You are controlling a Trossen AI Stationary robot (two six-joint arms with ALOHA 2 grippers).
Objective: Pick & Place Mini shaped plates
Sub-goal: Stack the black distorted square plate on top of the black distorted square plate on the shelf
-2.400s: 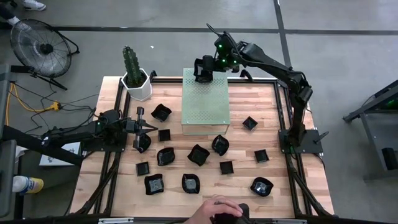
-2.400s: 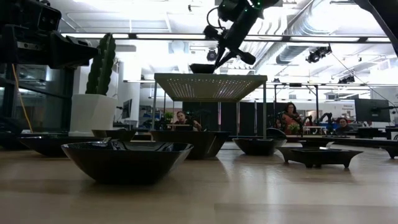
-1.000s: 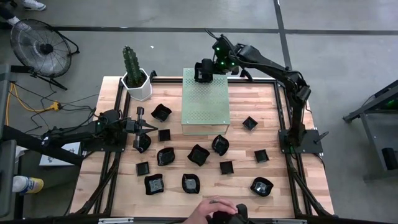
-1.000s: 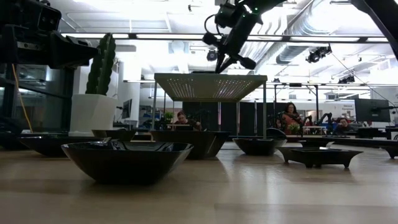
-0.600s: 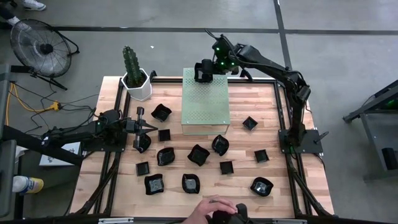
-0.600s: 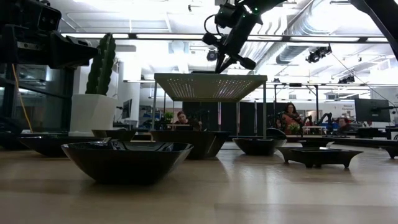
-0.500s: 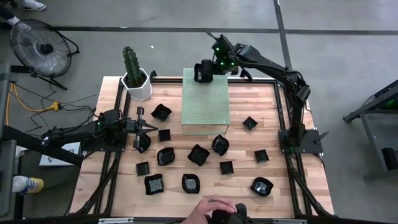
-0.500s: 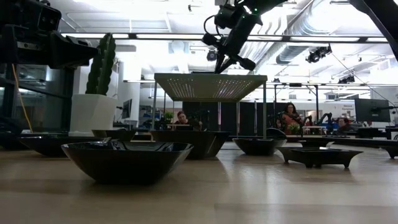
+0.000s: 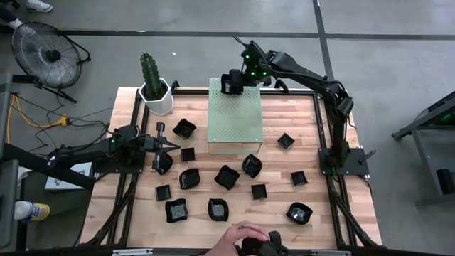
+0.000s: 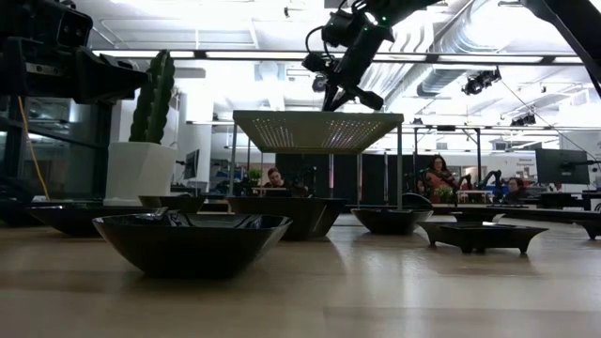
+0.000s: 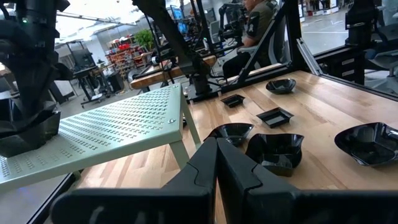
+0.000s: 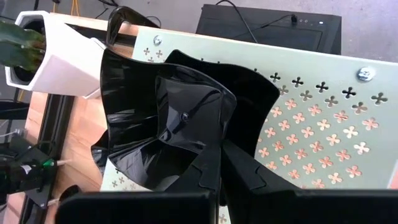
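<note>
Right gripper (image 9: 229, 84) clamped on a wavy black plate (image 12: 180, 118) over the far corner of the pale green perforated stand (image 9: 235, 117) | left gripper (image 9: 169, 146) pinched shut, empty, by the table's left edge | other mini plates (image 9: 227, 176) scattered on the wooden table (image 9: 284, 171).

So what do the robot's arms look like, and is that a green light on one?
Both arms are dark, nearly black, built of jointed tubes. The right arm shows small green lights near its wrist. The left arm is dark too. Each ends in two pointed black jaws.
</note>
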